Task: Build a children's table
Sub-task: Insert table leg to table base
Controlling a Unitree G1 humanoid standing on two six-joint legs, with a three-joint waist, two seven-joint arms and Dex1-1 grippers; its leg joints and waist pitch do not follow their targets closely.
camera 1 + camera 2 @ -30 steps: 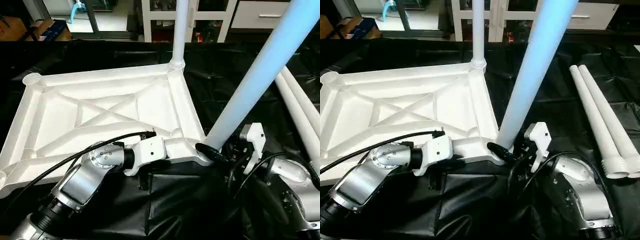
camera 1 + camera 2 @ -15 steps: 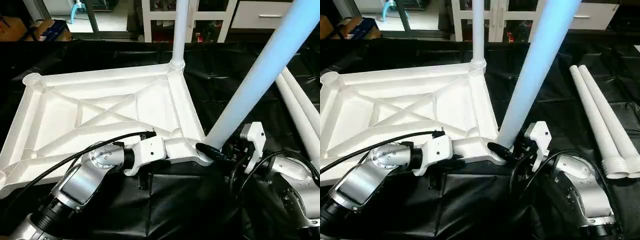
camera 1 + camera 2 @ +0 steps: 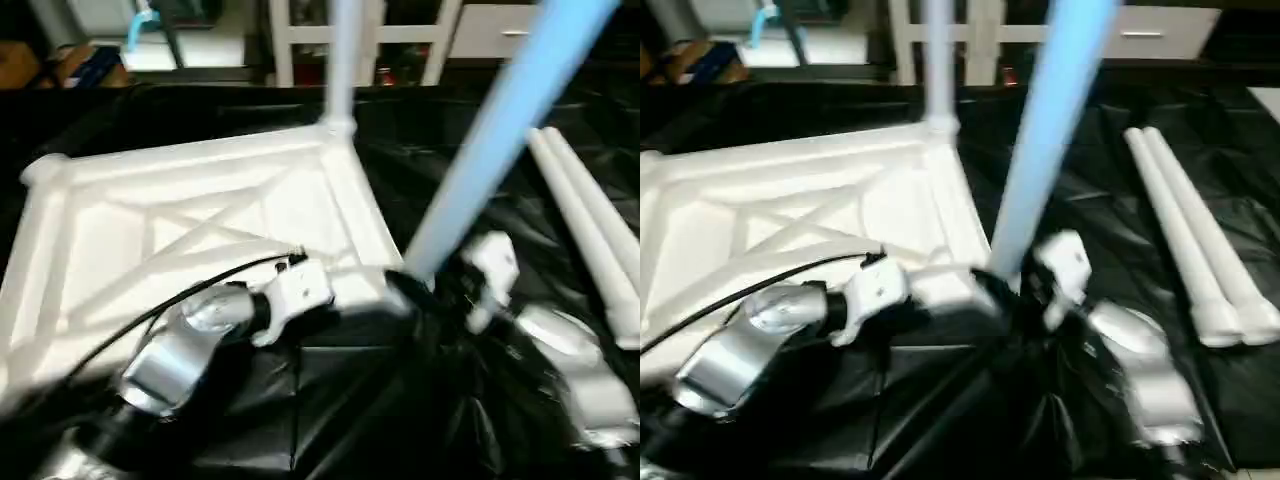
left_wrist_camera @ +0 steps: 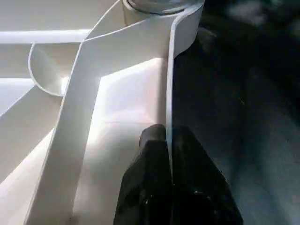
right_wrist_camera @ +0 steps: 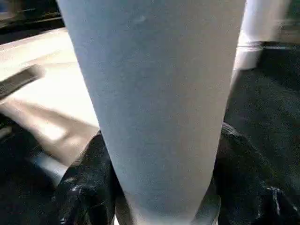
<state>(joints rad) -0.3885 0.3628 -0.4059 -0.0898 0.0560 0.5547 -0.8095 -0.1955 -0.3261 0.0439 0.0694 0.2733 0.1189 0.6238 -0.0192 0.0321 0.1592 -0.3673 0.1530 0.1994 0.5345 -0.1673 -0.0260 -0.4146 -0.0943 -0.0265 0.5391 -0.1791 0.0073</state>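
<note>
Tabletop (image 3: 200, 215) lies underside-up on the black-draped surface (image 3: 1110, 180), mostly beyond and to the left of the left tool (image 4: 168, 136). White plastic, rectangular, raised rim, X-pattern ribs, round sockets at corners. Left tool: two black fingers pressed together on the thin upright rim wall of the top, one finger on each face, just short of the near right corner socket (image 4: 161, 18). Good place to hold: the rim is stiff along its length and the pinch steadies the whole panel. Judgement: the top is light, rigid, hollow-moulded; smooth plastic, so a pinch can slip if the panel is levered hard. Far right corner, well beyond the left tool: one leg (image 3: 343, 60) already stands upright in its socket. Next to the right, directly ahead of the left tool: second leg (image 3: 1045, 140), long tapered white tube, looks bluish in this light, base at the near right socket and leaning away to the right, so probably not seated yet. Right tool (image 5: 159, 187): fingers spread around the thick base of this leg, one on each side, clasping it low down. Judgement: the tube is light and stiff but long, so a low grip gives little control of the tilt; the fit likely wants the leg squared to the socket first. Farther right of the right tool: two spare legs (image 3: 1195, 260) lying side by side, touching, on the surface.
</note>
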